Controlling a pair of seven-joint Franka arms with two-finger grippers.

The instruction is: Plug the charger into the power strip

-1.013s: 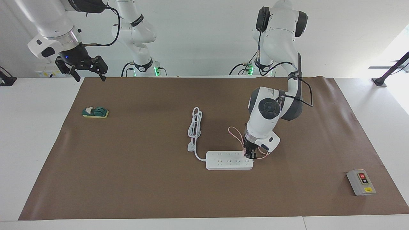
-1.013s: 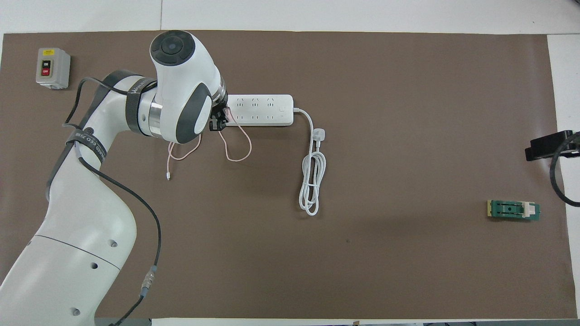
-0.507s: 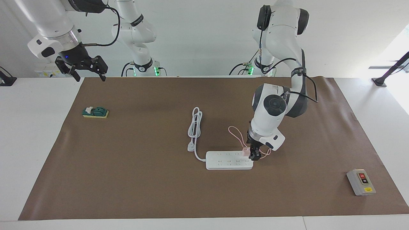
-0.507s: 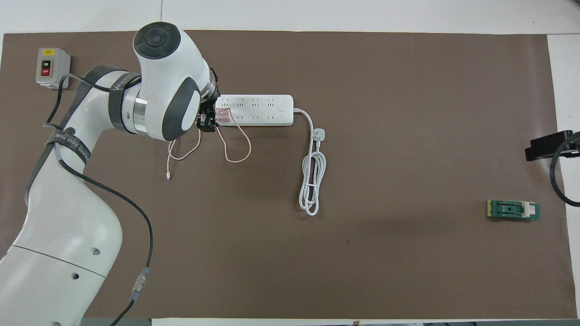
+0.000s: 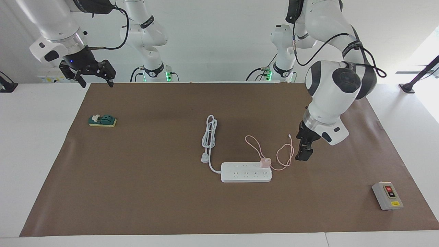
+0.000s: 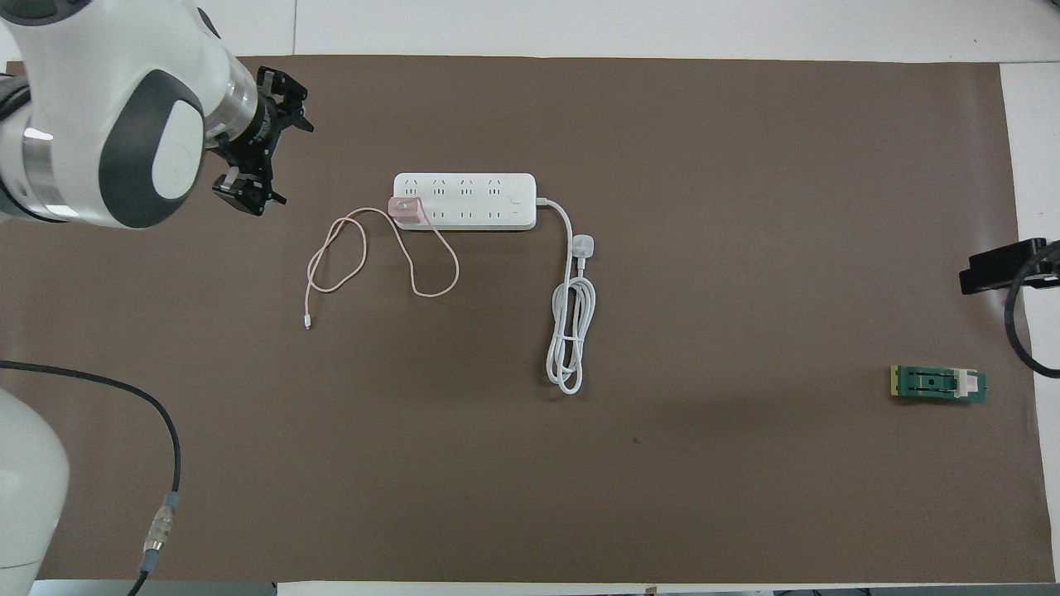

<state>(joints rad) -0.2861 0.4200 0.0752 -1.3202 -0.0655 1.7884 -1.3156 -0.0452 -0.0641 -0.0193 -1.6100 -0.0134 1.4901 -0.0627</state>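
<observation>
The pale pink charger (image 5: 265, 162) (image 6: 405, 211) stands in a socket at the end of the white power strip (image 5: 246, 172) (image 6: 464, 201) that points toward the left arm's end of the table. Its thin pink cable (image 5: 284, 155) (image 6: 339, 257) lies in loops on the mat beside the strip. My left gripper (image 5: 304, 151) (image 6: 275, 142) hangs open and empty over the mat, clear of the strip and toward the left arm's end. My right gripper (image 5: 96, 82) waits open over the mat's corner at the right arm's end.
The strip's thick white cord (image 5: 210, 135) (image 6: 571, 331) and plug (image 5: 205, 157) lie coiled nearer to the robots than the strip. A grey box with red and black buttons (image 5: 387, 195) (image 6: 97, 124) sits at the left arm's end. A green block (image 5: 102, 120) (image 6: 938, 384) lies at the right arm's end.
My left gripper has opened, let go of the charger, risen and drawn away toward the left arm's end. The charger stays in the strip. The right arm has not moved.
</observation>
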